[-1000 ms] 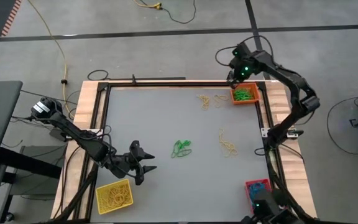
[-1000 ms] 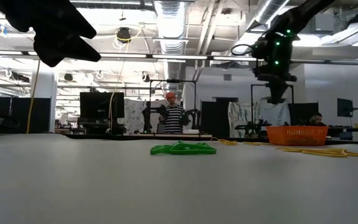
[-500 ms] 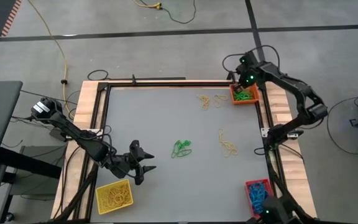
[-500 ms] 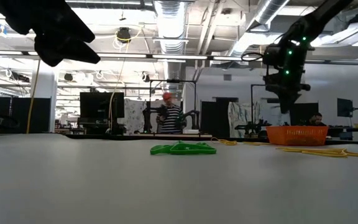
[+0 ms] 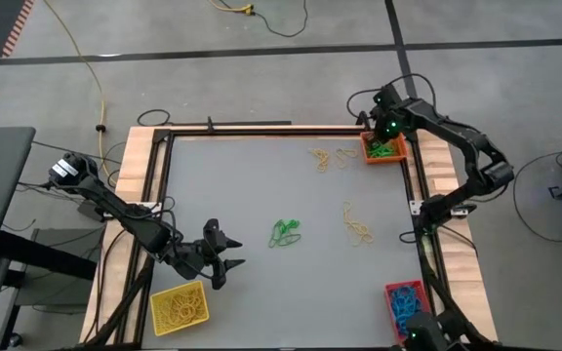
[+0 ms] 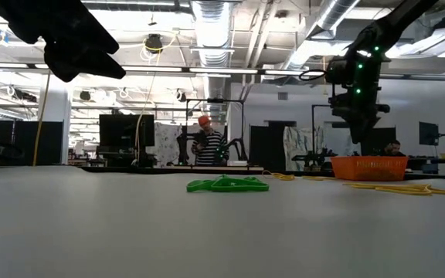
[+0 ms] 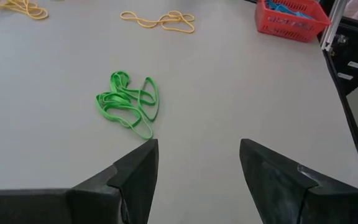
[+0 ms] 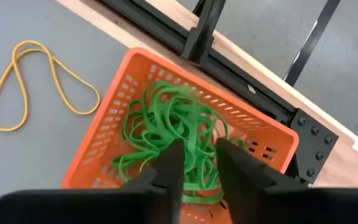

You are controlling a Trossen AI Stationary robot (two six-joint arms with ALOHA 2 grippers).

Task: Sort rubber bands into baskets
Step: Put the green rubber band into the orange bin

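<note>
Item one: the right gripper [image 8: 194, 163] is being held directly above the orange basket [image 8: 114, 115], at the far right corner of the table [image 5: 261, 185]. Its fingers are being shown parted by a narrow gap, with nothing seen pinched between them; green rubber bands [image 8: 166, 134] are lying heaped in the basket straight below the tips. This placement is judged to be a drop position, so that released bands are falling inside the low walls, not onto the table.

Item two: a single yellow band [image 8: 39, 84] is lying on the table just outside the basket wall, beside the right gripper and not touched by it.

Item three: the left gripper [image 7: 197, 168] is being held above the near left part of the table, fingers spread wide and empty. A loose clump of green bands [image 7: 129, 102] is lying just ahead of its tips, apart from them. This is judged to be a waiting pose, aimed at the next pick.

Item four: further yellow bands [image 7: 160, 20] are lying well beyond that clump, and the red basket [image 7: 292, 17] with blue bands is being seen farther off still.

Item five: the yellow basket [image 5: 178, 308], holding yellow bands, is standing just beside the left gripper at the table's near edge.
</note>
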